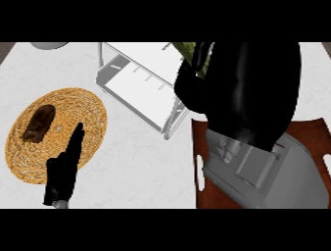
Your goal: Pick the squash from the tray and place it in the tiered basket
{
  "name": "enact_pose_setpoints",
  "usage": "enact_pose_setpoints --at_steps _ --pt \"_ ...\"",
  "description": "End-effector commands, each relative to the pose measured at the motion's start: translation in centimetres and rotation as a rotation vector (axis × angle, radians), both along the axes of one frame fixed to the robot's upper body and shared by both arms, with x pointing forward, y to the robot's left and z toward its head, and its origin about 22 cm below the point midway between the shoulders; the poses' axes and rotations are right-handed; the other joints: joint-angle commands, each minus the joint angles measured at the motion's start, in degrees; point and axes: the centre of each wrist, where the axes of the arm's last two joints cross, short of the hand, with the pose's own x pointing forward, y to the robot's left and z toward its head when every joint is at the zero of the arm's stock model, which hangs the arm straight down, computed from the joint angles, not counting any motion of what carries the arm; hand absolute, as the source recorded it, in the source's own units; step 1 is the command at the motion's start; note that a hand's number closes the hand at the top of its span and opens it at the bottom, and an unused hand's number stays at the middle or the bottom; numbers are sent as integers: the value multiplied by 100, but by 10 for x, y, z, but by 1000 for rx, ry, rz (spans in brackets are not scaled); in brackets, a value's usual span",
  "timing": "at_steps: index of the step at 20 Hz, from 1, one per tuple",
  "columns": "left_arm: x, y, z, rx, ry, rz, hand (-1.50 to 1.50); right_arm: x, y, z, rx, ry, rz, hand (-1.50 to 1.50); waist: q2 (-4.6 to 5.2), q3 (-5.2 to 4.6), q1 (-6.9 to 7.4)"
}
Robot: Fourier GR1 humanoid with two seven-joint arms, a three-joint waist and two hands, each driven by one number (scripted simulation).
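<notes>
My right hand is raised close to the view, above the right edge of the white wire tiered basket. Its fingers are curled round the squash, of which only a green-and-yellow striped bit shows at the hand's upper left. The hand hides most of the squash. The reddish-brown tray with slot handles lies under my right forearm at the lower right, and the arm hides its middle. My left hand rests open at the lower left, fingers straight and pointing up.
A round woven mat lies at the left with a dark brown oblong item on it; my left hand's fingers overlap its lower edge. A grey round object shows at the top left edge. The counter is white marble.
</notes>
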Motion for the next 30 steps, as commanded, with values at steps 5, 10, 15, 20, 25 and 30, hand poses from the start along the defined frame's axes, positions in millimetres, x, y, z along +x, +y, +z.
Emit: enact_pose_setpoints --at_steps 5,10,15,20,25,30 --pt "4 -11 -5 -16 45 4 0 59 20 12 61 198 -123 150 74 -13 45" --pt "10 3 -6 -7 51 5 0 84 34 15 24 251 -85 150 69 -13 27" --pt "9 1 -7 10 44 1 0 113 37 -17 2 278 -142 150 86 -12 51" --pt "-1 -14 -12 -5 38 -19 0 127 39 -26 77 284 -166 150 86 -10 103" --pt "0 -7 -8 -2 23 3 0 140 8 -54 320 268 -129 150 111 0 124" --pt "1 -5 -6 -5 19 -37 0 145 8 -61 502 212 -83 -150 115 -4 248"
